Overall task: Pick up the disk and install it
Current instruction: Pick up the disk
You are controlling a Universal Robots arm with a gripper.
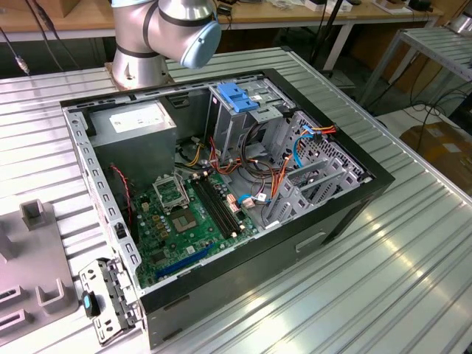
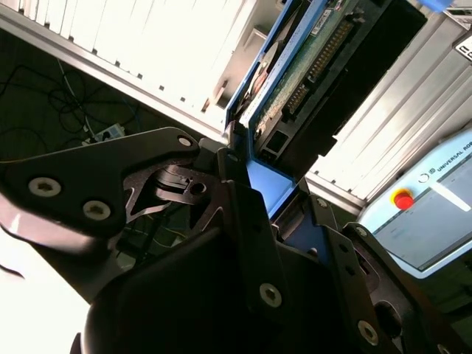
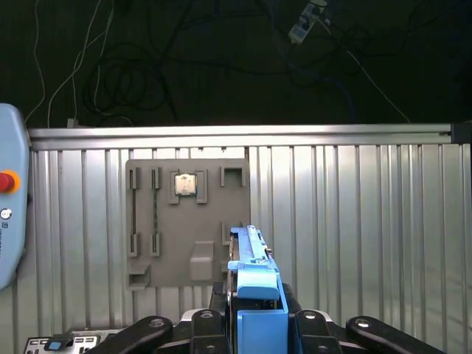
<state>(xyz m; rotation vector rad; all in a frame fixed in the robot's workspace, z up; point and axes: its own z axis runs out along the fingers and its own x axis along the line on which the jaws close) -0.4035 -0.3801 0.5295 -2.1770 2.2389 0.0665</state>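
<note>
- Claw (image 3: 254, 313) closed tight on the disk (image 3: 252, 262), gripping its blue carrier rail on both sides.
- Ribbed metal table (image 3: 354, 221) carries a grey fixture plate (image 3: 171, 230); cables (image 3: 110, 74) trail over the dark floor past the table's edge.

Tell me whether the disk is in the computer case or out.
Out: in the first wrist view the gripper grips the disk over the ribbed table.

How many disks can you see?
1. The disk is clamped in the claw, over the ribbed metal table, as seen in both wrist views. Others could be hidden inside the computer's drive cage in the exterior view.
</note>
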